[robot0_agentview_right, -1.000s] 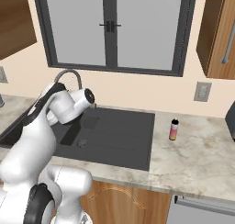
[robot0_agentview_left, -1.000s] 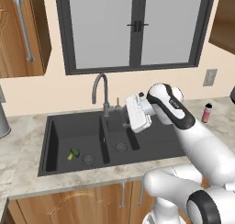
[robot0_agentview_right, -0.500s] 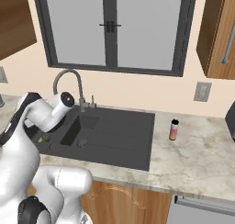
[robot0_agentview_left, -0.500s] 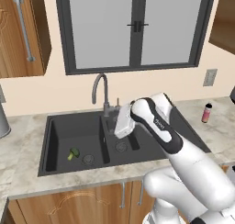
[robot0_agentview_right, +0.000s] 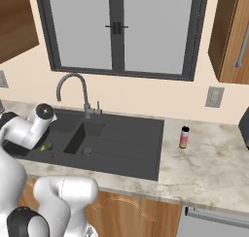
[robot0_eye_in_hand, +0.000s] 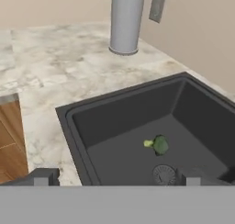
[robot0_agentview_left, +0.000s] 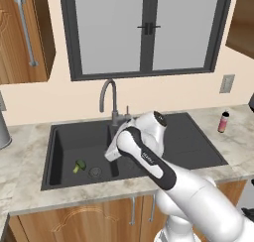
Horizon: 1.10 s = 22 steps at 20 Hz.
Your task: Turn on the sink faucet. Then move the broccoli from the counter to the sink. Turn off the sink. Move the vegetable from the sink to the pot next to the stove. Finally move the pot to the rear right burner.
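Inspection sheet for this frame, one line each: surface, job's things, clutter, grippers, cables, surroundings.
Surface: beige marbled counter around a charcoal double-basin sink.
Job's things: broccoli lies on the floor of the large basin, beside the round drain; sink faucet stands behind the basin divider, no water visible.
Clutter: small pink bottle on the counter right of the sink; steel canister on the counter at the sink's far side.
Grippers: gripper open, empty, above the large basin, facing the broccoli.
Cables: nothing seen.
Surroundings: dark-framed window, wooden cabinets, wall outlet.
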Available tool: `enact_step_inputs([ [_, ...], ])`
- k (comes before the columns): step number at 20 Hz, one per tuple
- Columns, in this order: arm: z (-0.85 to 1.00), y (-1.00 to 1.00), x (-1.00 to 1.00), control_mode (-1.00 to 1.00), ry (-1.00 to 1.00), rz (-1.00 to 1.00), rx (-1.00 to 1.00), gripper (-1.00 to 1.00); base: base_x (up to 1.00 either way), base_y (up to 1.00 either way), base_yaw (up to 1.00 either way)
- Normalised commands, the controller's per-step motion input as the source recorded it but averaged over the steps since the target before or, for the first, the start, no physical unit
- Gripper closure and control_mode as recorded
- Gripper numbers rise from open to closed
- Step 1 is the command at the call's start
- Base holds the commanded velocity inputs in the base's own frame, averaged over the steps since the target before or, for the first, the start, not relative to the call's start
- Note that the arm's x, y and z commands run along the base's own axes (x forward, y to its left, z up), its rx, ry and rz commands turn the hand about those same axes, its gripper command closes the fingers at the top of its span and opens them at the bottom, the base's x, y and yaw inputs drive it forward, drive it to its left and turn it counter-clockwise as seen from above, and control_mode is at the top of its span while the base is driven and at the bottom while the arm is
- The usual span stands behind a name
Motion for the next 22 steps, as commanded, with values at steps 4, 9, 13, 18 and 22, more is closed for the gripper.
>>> enact_step_inputs([
  [4, -0.05, 0.27, 0.0, -1.0, 0.09, -0.09, -0.06, -1.0, 0.0, 0.0, 0.0],
  [9, -0.14, 0.28, 0.0, -1.0, 0.12, -0.3, -0.05, -1.0, 0.0, 0.0, 0.0],
  [13, -0.21, 0.22, 0.0, -1.0, 0.13, -0.38, -0.01, -1.0, 0.0, 0.0, 0.0],
  [18, -0.21, 0.21, 0.0, -1.0, 0.15, -0.4, -0.01, -1.0, 0.0, 0.0, 0.0],
  [22, -0.22, 0.26, 0.0, -1.0, 0.14, -0.4, -0.02, -1.0, 0.0, 0.0, 0.0],
])
